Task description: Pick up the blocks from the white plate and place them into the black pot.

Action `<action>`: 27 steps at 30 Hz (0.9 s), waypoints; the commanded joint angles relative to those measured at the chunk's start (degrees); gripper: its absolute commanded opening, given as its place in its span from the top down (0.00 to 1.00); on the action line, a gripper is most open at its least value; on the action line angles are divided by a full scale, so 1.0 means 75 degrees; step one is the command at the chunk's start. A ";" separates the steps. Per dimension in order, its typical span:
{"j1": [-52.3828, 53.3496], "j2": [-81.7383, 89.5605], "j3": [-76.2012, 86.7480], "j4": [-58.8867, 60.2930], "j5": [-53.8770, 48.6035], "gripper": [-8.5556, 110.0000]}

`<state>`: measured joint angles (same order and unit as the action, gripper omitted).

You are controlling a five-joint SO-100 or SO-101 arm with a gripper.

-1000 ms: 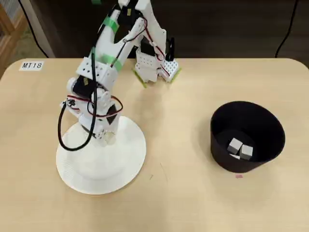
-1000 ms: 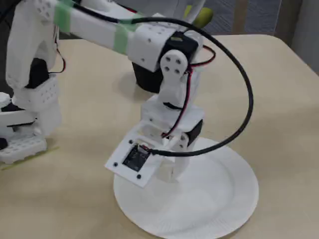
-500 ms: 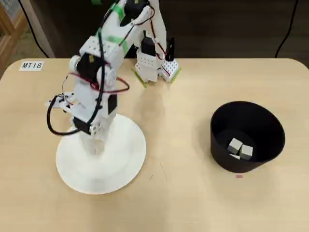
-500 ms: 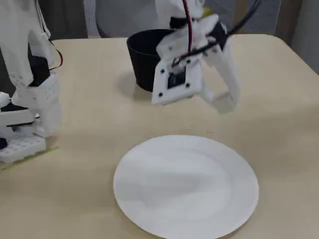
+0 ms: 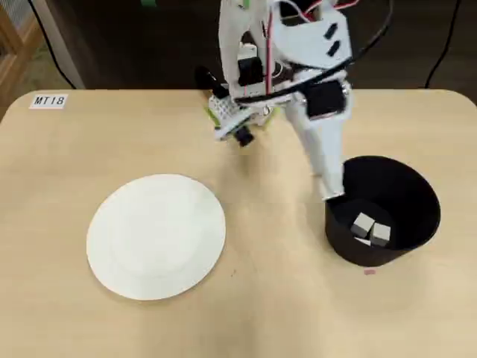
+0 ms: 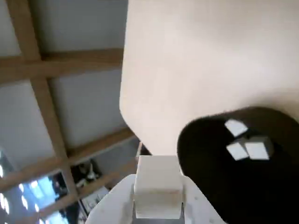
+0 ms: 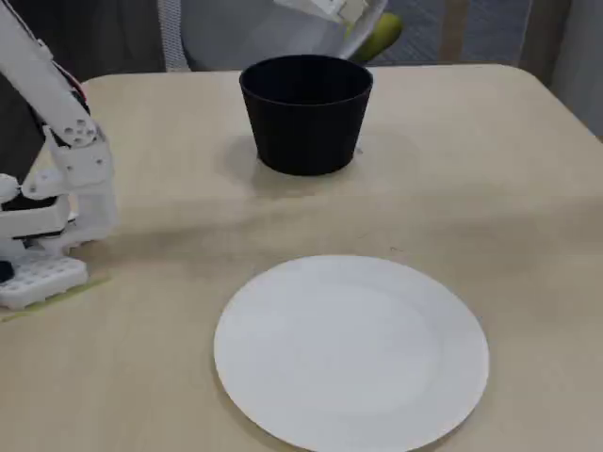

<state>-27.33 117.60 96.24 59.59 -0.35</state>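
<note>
**A:** What's sitting around the black pot (image 5: pixel 382 211) right now?

**B:** Not much. The white plate (image 5: pixel 156 236) lies flat on the tan surface (image 5: pixel 283 298), well apart from the pot, to its left in the overhead view. There's a small label reading MT18 (image 5: pixel 49 101) at the far corner of the surface, way past the plate from the pot. Nothing stands between plate and pot.

**A:** And the arm?

**B:** The white arm (image 5: pixel 320 142) reaches out from its base toward the pot, and the gripper (image 6: pixel 158 205) hangs just beside the pot's rim, up above the surface. In the wrist view it's clamped on one pale block (image 6: pixel 158 191), pinched between the two fingers (image 6: pixel 114 205).

**A:** How many blocks total?

**B:** Four that I can count. Three blocks (image 6: pixel 245 142) lie at the bottom of the pot, bunched close together, and the fourth is the one in the gripper. One plate, one pot. The fixed view only shows the pot's outside wall (image 7: pixel 306 118), so its contents are hidden there.
</note>
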 commanded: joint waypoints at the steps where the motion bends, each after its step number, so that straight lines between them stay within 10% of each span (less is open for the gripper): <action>1: -0.0867 0.0703 0.0797 -0.0668 0.0070 0.95; 20: -0.1078 0.1008 0.3879 -0.4125 0.0059 0.95; 27: -0.0973 0.1055 0.3961 -0.4031 -0.0258 0.65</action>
<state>-35.16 124.80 126.21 29.62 -1.85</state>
